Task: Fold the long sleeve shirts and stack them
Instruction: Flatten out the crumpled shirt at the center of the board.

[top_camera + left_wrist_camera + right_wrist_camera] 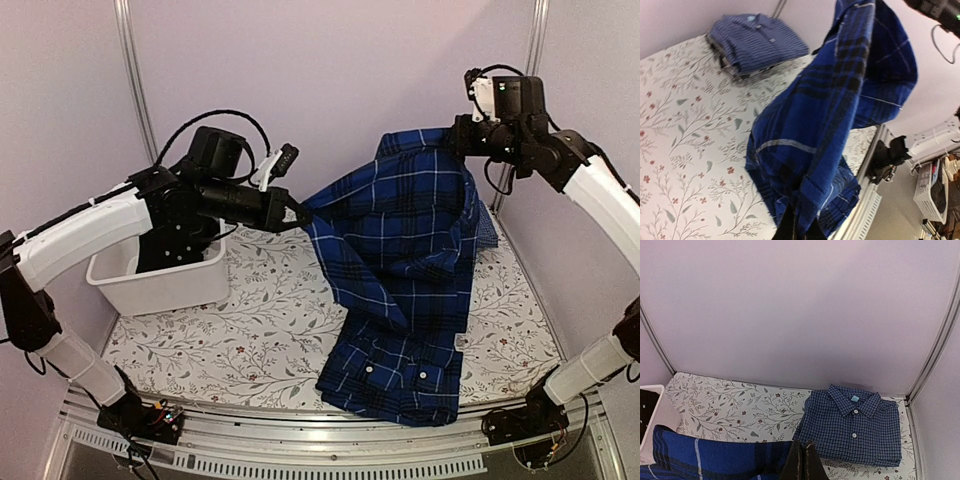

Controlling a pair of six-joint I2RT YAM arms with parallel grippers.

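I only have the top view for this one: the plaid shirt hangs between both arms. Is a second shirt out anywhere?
Observer: Yes. The right wrist view shows a checked shirt, folded flat and buttoned, in the far right corner behind the plaid shirt.
Reviewer: Is the right side really gripping?
Observer: In its own view the right gripper has its fingers pressed together, with plaid cloth right beside them.
Reviewer: And the left?
Observer: The left gripper is pinched shut on a plaid edge. Beyond it, the shirt's lower part lies bunched on the table.
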